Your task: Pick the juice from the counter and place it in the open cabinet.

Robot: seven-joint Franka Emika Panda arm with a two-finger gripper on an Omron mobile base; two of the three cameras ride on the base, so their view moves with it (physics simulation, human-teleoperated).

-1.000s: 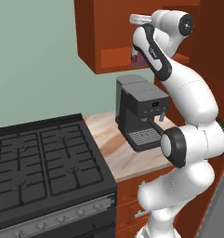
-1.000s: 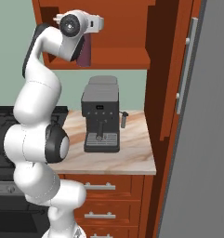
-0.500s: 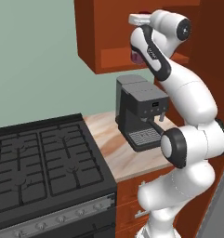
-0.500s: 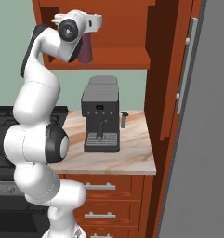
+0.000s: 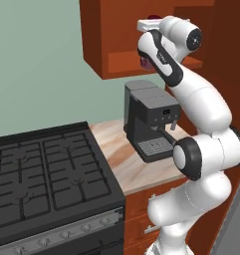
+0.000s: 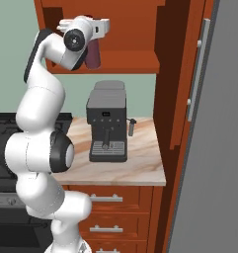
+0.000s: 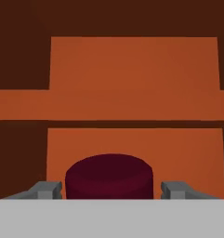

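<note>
Hand view: my gripper (image 7: 111, 189) has a finger tip (image 7: 48, 189) on each side of the juice's (image 7: 108, 176) dark red cap, tight against it, so I read it as clamped on the bottle, wide opening. Camera looks along the bottle at the open cabinet's (image 7: 132, 69) back panel and shelf.

Right base view: juice (image 6: 94, 54) hangs under the hand, in front of the open cabinet (image 6: 125, 59), just above its lower shelf edge. Long axis looks near vertical, cap toward the gripper (image 6: 95, 35), base down. I can't tell whether the base is over the shelf yet or just outside it.

My guess is it's held by the top so it goes onto the shelf upright.

Coffee machine (image 6: 107, 128) sits on the small counter (image 6: 140, 168) well below the cabinet, clear of the bottle.
</note>
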